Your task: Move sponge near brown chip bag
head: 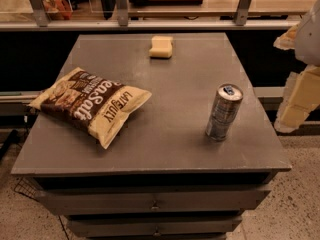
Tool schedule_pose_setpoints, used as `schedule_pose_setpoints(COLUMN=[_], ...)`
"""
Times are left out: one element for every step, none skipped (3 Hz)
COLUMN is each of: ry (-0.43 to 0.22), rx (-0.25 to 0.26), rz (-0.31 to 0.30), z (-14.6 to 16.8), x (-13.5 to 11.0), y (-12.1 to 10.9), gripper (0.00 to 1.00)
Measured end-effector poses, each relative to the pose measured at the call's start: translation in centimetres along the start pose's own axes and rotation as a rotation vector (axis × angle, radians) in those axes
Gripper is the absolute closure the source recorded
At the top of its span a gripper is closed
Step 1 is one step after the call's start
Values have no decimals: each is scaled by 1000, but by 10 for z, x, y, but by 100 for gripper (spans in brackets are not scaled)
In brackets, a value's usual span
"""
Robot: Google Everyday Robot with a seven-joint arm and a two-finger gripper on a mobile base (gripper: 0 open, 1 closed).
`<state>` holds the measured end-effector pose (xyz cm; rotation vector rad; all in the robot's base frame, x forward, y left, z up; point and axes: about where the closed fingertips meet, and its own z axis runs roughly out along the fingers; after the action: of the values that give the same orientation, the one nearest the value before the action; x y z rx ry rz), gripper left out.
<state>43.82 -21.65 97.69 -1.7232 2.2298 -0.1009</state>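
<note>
The sponge is a small pale yellow block lying near the far edge of the grey table, a little right of its middle. The brown chip bag lies flat on the left half of the table, dark brown in the centre with cream ends and white lettering. My gripper is cream-coloured and hangs at the right edge of the view, off the table's right side. It is far from the sponge and holds nothing that I can see.
A silver drink can stands upright on the right part of the table, between the gripper and the bag. A glass-fronted counter with metal posts runs behind the table. Drawers show below the tabletop.
</note>
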Motion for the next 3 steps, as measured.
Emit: schedule_pose_setpoints(ry=[0,-62,-171], rx=[0,15,34], rz=[0,16,75], z=[0,14,33], x=[0,-30,-83], y=[0,-25,-67], gripper=[0,0,0])
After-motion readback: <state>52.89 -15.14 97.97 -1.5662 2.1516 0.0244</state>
